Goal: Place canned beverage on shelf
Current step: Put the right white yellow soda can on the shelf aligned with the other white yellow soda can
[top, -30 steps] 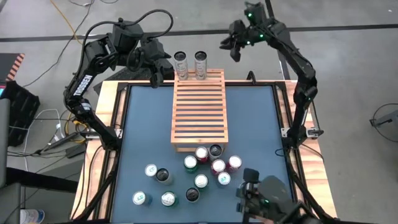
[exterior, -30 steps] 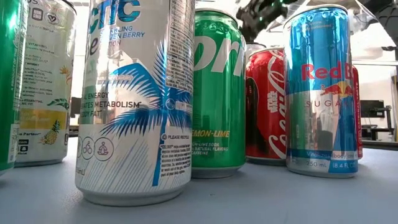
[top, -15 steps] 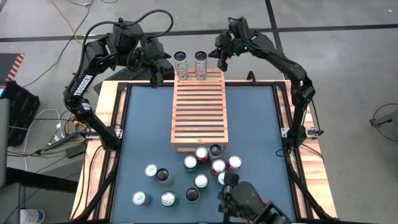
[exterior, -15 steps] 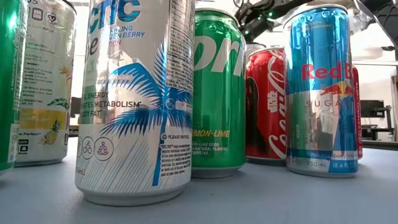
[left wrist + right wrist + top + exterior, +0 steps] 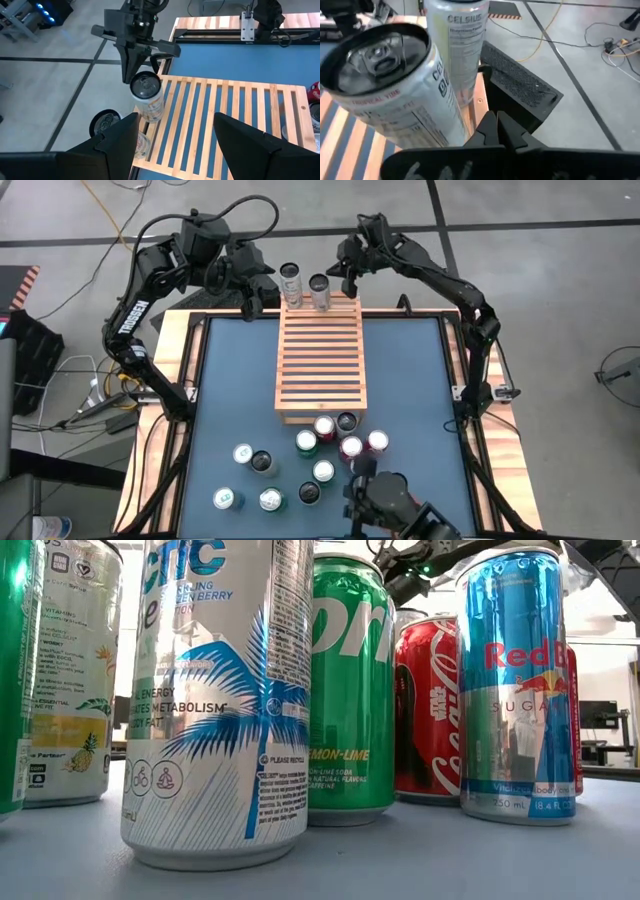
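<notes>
Right gripper (image 5: 335, 272) was at the far end of the shelf (image 5: 321, 355), fingers shut with nothing between them, tips against a tilted silver can (image 5: 319, 290) there; probably nudging it into line beside the second can (image 5: 291, 284). Left gripper (image 5: 175, 137) hovered open and empty on the far left of the shelf. Next move likely needs a gentle push or a regrasp, else the can tips; spare cans (image 5: 323, 471) stood on the blue surface (image 5: 410, 370) near the shelf's front, grey floor with cables beyond.

The shelf (image 5: 321, 355) is pale, matt slatted wood. The cans, such as the Celsius can (image 5: 400, 90) and the Red Bull can (image 5: 515, 685), are glossy printed metal. The table (image 5: 420, 380) has a smooth matt blue top.
</notes>
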Robot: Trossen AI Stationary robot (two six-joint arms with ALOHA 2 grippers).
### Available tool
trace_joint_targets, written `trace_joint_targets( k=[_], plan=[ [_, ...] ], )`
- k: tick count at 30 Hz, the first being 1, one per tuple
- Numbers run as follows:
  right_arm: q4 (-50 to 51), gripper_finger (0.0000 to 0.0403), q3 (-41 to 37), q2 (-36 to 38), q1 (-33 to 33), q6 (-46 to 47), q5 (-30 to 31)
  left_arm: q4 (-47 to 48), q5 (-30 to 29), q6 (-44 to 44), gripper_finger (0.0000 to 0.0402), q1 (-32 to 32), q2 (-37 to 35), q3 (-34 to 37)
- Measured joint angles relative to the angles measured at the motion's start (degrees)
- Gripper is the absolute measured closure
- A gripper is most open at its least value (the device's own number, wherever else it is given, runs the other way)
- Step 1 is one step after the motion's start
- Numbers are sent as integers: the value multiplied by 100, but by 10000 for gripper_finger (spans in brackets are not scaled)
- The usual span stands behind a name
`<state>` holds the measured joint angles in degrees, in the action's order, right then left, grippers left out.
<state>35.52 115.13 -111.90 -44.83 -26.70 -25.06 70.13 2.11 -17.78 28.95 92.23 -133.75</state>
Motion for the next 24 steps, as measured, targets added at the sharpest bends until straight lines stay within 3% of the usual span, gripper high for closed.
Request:
trace_joint_targets(
  k=[3,9,14,17,20,24],
  plan=[
    [0,403,2,5,-119,171,168,2,1,0,155,2,0,0],
    [654,403,12,514,-221,-58,-311,153,-5,-67,155,2,0,0],
    [1070,403,7,890,-226,-465,600,192,-147,-98,155,2,0,0],
    [1363,398,10,1066,-240,-507,611,191,-151,-73,155,2,0,0],
    [1725,368,11,1072,-203,-549,535,199,-149,-54,155,0,0,0],
    [1892,285,2,937,-43,-581,549,224,-149,-50,155,0,0,0]
  ],
)
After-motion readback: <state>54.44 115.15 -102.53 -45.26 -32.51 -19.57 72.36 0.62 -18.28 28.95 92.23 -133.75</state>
